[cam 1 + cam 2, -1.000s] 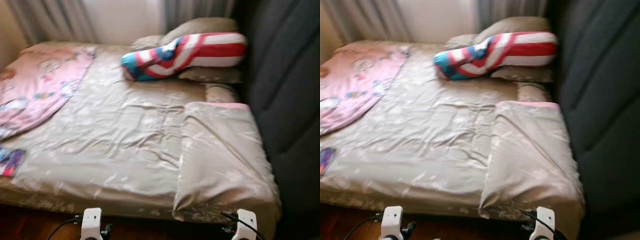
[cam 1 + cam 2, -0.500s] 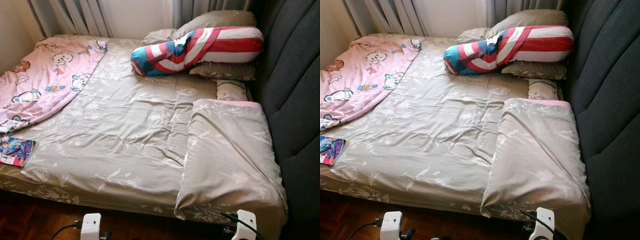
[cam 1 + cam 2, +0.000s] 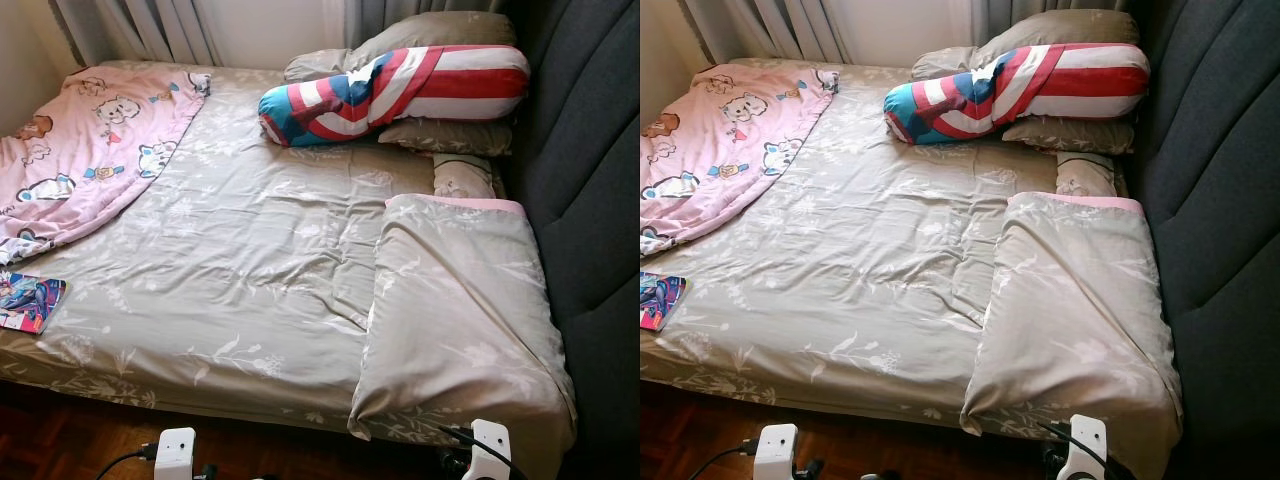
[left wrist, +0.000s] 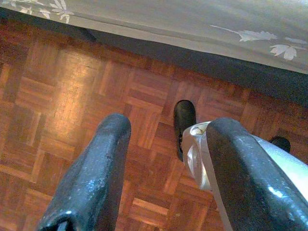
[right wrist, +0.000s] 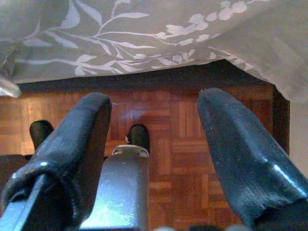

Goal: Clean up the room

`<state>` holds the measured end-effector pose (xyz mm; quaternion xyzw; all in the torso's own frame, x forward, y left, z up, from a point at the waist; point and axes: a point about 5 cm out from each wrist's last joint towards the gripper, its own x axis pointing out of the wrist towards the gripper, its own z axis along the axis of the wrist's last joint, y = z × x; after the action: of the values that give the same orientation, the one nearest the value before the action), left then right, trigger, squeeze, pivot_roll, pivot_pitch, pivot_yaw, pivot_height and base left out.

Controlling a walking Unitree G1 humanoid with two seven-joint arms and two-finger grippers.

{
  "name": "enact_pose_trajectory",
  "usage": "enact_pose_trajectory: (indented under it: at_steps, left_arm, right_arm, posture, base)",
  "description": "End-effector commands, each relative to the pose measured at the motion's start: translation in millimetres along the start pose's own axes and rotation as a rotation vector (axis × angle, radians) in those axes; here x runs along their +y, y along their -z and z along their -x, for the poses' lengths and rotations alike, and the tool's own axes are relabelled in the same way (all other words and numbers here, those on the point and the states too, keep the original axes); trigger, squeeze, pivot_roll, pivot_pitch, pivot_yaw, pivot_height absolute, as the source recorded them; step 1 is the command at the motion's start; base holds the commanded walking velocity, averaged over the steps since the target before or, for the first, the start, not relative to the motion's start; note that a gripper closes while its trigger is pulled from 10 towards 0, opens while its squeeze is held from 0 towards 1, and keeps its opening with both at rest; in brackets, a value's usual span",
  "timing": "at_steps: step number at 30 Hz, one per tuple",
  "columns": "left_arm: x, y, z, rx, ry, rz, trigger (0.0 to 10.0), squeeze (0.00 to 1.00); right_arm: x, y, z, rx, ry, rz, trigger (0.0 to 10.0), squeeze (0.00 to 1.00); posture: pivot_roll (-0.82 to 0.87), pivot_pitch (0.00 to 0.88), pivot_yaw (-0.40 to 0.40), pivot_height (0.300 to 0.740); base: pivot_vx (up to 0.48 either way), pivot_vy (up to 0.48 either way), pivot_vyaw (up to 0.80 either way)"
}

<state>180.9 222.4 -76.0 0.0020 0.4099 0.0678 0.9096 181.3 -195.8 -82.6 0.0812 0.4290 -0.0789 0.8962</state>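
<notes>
No readable text, label, brand, number or sign appears on anything in these views. The small, brightly coloured flat booklet [image 3: 30, 302] lying at the near left edge of the bed carries a printed cover, but any lettering on it is too small to make out. The pink cartoon-animal blanket [image 3: 85, 140] bears pictures of little animals and no legible words. The red, white and blue striped bolster pillow [image 3: 400, 90] shows a star-and-stripes pattern without writing. The beige bedsheet with a pale leaf print [image 3: 250, 260] bears only its pattern.
</notes>
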Motion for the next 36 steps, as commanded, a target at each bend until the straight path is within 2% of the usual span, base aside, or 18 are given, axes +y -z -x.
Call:
enact_pose_trajectory:
  at_steps: [1, 4, 6, 7, 11, 23, 36]
  left_arm:
    - [3.1, 13.2, 3.3, 0.053, -0.011, 0.003, 10.0, 0.0]
    - [3.7, 13.7, 3.5, 0.055, -0.01, -0.001, 10.0, 0.0]
    - [4.4, 13.2, 3.5, 0.054, -0.01, -0.004, 10.0, 0.0]
    - [4.7, 13.1, 3.5, 0.053, -0.01, -0.005, 10.0, 0.0]
    - [5.8, 12.1, 3.3, 0.05, -0.008, -0.011, 10.0, 0.0]
    - [12.4, 13.9, 4.8, 0.054, -0.01, -0.018, 10.0, 0.0]
    - [9.1, 11.4, 3.7, 0.045, -0.005, -0.022, 10.0, 0.0]
  right_arm:
    - [-1.1, 7.7, 1.7, 0.024, -0.002, 0.006, 10.0, 0.0]
    - [0.1, 9.0, 1.9, 0.027, -0.004, 0.013, 10.0, 0.0]
    - [0.1, 10.5, 2.0, 0.03, 0.007, -0.055, 10.0, 0.0]
    - [0.2, 10.2, 2.0, 0.028, 0.009, -0.056, 10.0, 0.0]
    - [1.4, 9.2, 1.6, 0.03, 0.002, -0.024, 10.0, 0.0]
    - [3.3, 10.9, 1.6, 0.039, -0.002, -0.032, 10.0, 0.0]
    - [6.1, 10.9, 1.4, 0.036, -0.007, -0.037, 10.0, 0.0]
  posture:
    - [0.02, 0.163, -0.004, 0.74]
    - [0.02, 0.147, 0.001, 0.74]
    - [0.02, 0.144, 0.002, 0.74]
    - [0.02, 0.142, 0.004, 0.74]
    - [0.02, 0.134, 0.007, 0.74]
    - [0.03, 0.117, 0.014, 0.74]
    - [0.03, 0.125, 0.018, 0.74]
  base:
    - [0.0, 0.0, 0.46]
    - [0.0, 0.29, 0.8]
    - [0.0, 0.349, 0.0]
    - [0.0, 0.48, 0.0]
    - [0.0, 0.48, 0.0]
    - [0.0, 0.48, 0.0]
    - [0.0, 0.48, 0.0]
